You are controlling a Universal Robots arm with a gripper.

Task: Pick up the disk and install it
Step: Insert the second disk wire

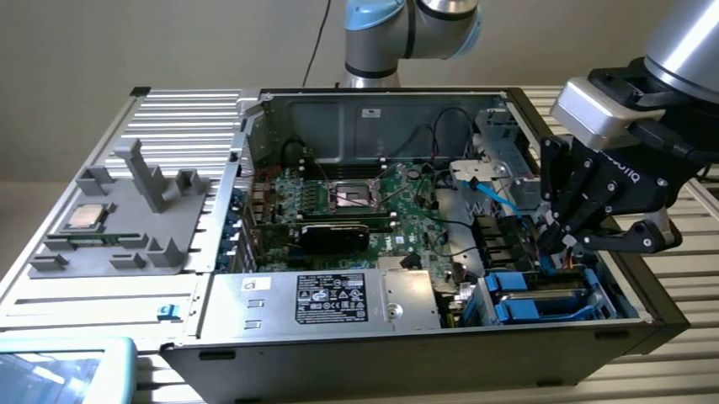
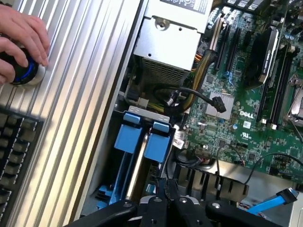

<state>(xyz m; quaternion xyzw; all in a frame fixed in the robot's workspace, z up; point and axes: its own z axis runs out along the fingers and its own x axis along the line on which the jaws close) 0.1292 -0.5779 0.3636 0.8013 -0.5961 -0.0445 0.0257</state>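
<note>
Item: gripper (image 1: 575,241), fingers pressed together with nothing visibly between them, poised over the drive bay at the computer case's (image 1: 371,358) near corner on the exterior view's right. Item: disk (image 2: 142,142), blue-framed, standing in that bay slot directly ahead of the fingertips; appears seated or nearly so. Handling note: any final push probably wants to run straight along the blue rails, clear of the black cables (image 2: 189,94) beside the bay. Item: motherboard (image 1: 371,206), farther in. Item: person's hand (image 2: 21,40) on a knob on the ribbed tabletop.
</note>
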